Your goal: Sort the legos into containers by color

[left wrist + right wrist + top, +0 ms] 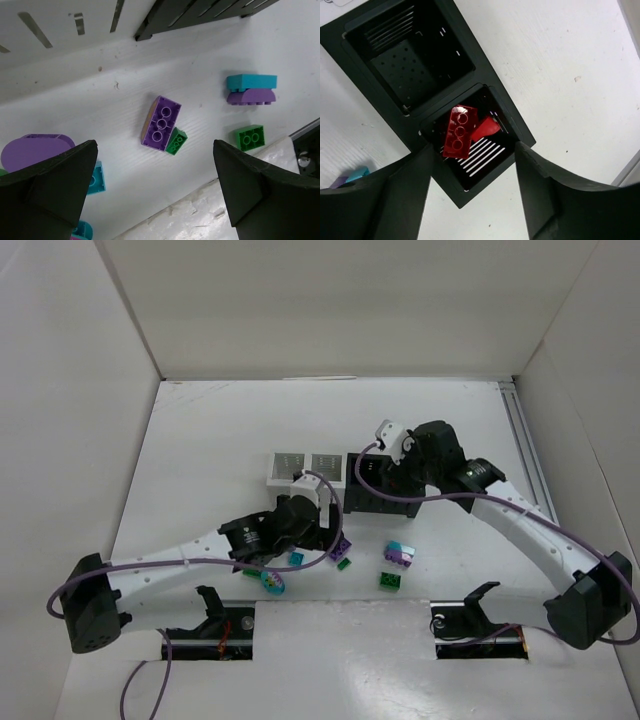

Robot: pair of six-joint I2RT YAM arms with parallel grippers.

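Legos: 2 red pcs (pixel 459 131) lie in one of black container's (pixel 516 129) 2 compartments, below right end effector (pixel 472 150), fingers apart, nothing held. On desk (pixel 210 60): 3 purple, 3 teal, 2 green clearly seen. Purple brick (pixel 161 122) touches small green (pixel 176 141); teal-on-purple stack (pixel 251 89) nr green 2x2 (pixel 249 137). Left end effector (pixel 155 145) spread wide, empty, over purple brick.

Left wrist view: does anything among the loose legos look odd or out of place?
A teal piece sits flush against a purple rounded piece, so two colours are paired. A small green brick lies tucked against a purple brick. Nothing looks spilled or damaged.
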